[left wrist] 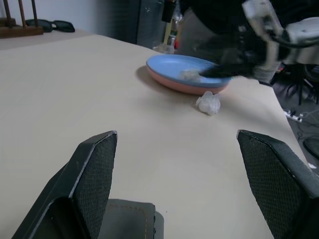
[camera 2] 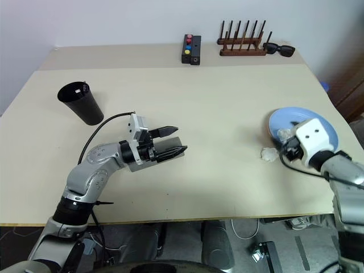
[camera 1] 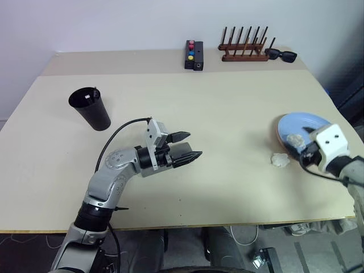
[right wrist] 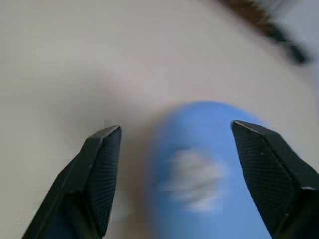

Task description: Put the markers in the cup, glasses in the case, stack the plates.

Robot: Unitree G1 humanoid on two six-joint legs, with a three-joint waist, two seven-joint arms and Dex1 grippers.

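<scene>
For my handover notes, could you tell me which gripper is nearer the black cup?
Left. The left gripper hangs over the table's middle, somewhat to the right of the black cup; the right gripper is far across by the blue plate.

Left arm: bent at the elbow, reaching in from the table's near edge on the left side.
Left gripper [camera 1: 190,145]: level, pointing toward the right edge, jaws spread wide with nothing between them.
Right arm: enters at the near right corner.
Right gripper [right wrist: 169,174]: angled slightly down over the right edge area, fingers [right wrist: 102,174] wide apart, empty.
</scene>
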